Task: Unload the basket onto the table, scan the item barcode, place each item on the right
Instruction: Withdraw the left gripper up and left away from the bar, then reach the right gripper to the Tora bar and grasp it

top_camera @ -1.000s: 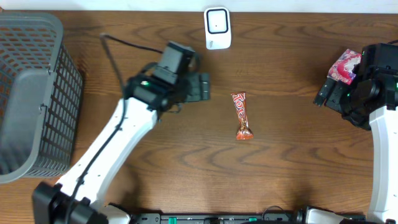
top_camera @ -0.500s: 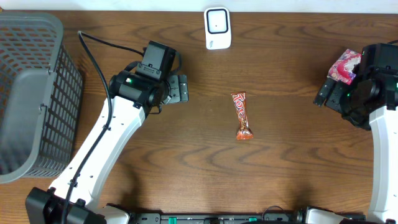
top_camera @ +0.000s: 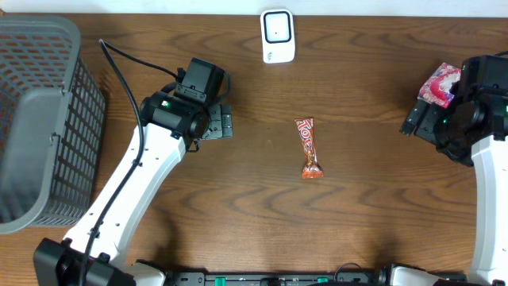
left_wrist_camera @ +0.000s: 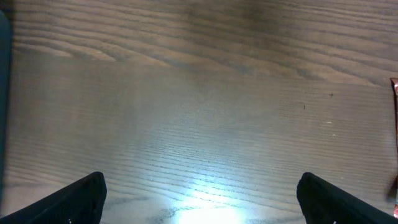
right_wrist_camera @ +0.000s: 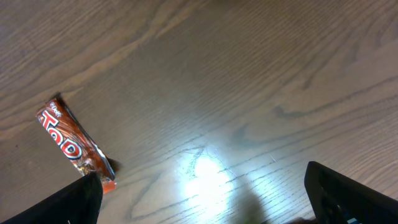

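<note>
The item, an orange-red candy bar (top_camera: pixel 308 148), lies flat on the wooden table near the middle; no barcode shows on it. A white scanner (top_camera: pixel 277 36) stands at the table's back edge. My left gripper (top_camera: pixel 221 125) hovers open to the left of the bar, well apart from it. In the left wrist view that gripper (left_wrist_camera: pixel 202 208) holds nothing, and only a sliver of the bar (left_wrist_camera: pixel 394 93) shows at the right edge. My right gripper (top_camera: pixel 417 119) is open far to the right. In the right wrist view it (right_wrist_camera: pixel 205 205) is empty, with the bar (right_wrist_camera: pixel 74 148) beyond its left finger.
A grey mesh basket (top_camera: pixel 40 119) fills the left side of the table. A pink packet (top_camera: pixel 441 83) lies at the far right, partly hidden by the right arm. A black cable (top_camera: pixel 127 71) runs along the left arm.
The left arm has drawn back to the left, away from the candy bar, and its jaws have spread wider. The right arm and the bar have not moved.
</note>
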### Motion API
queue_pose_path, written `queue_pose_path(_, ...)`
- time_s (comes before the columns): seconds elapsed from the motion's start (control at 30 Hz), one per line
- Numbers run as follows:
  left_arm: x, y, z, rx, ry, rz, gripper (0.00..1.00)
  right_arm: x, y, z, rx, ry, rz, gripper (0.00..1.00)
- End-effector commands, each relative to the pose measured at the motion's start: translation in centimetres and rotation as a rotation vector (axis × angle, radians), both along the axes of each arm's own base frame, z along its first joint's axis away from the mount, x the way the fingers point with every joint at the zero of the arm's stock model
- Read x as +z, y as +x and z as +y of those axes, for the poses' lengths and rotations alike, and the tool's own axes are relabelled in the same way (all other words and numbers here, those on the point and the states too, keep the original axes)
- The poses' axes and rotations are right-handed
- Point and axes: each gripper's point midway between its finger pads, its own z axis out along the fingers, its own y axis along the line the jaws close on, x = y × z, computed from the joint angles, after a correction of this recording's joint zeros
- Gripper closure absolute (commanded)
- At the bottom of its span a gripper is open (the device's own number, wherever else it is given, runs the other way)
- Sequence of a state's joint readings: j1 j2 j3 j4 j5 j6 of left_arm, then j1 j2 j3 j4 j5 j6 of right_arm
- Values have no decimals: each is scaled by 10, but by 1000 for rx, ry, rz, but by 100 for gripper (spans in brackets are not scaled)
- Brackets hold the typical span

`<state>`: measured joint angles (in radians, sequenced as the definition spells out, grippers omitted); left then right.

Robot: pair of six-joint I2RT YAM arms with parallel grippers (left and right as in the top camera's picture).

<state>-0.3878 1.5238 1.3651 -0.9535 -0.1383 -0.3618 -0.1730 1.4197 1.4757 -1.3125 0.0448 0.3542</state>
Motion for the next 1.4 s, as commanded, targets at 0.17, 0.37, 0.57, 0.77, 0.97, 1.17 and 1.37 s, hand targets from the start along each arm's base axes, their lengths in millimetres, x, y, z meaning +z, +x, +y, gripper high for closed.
queue_pose_path(0.17, 0, -1, 5, 1, 26, -5, 2, 0, -1, 2, 17, -9, 1, 1)
queue_pose_path(0.37, 0, -1, 6, 1, 26, -5, 2, 5, 13, 0, 17, -19, -61, 1)
queue_pose_path(0.57, 0, -1, 6, 2, 26, -5, 2, 10, 26, 15, 53, 66, -124, 1)
queue_pose_path(0.77, 0, -1, 5, 2, 26, -5, 2, 14, 32, 36, 94, 183, -160, 1)
queue_pose_path(0.97, 0, -1, 6, 1, 26, -5, 2, 20, 46, 68, 185, 293, -212, 1)
queue_pose_path(1.17, 0, -1, 6, 1, 26, -5, 2, -9, 54, 104, 285, 311, -156, 1)
queue_pose_path(1.37, 0, -1, 6, 2, 26, -5, 2, -66, 51, 142, 381, 330, -34, 8)
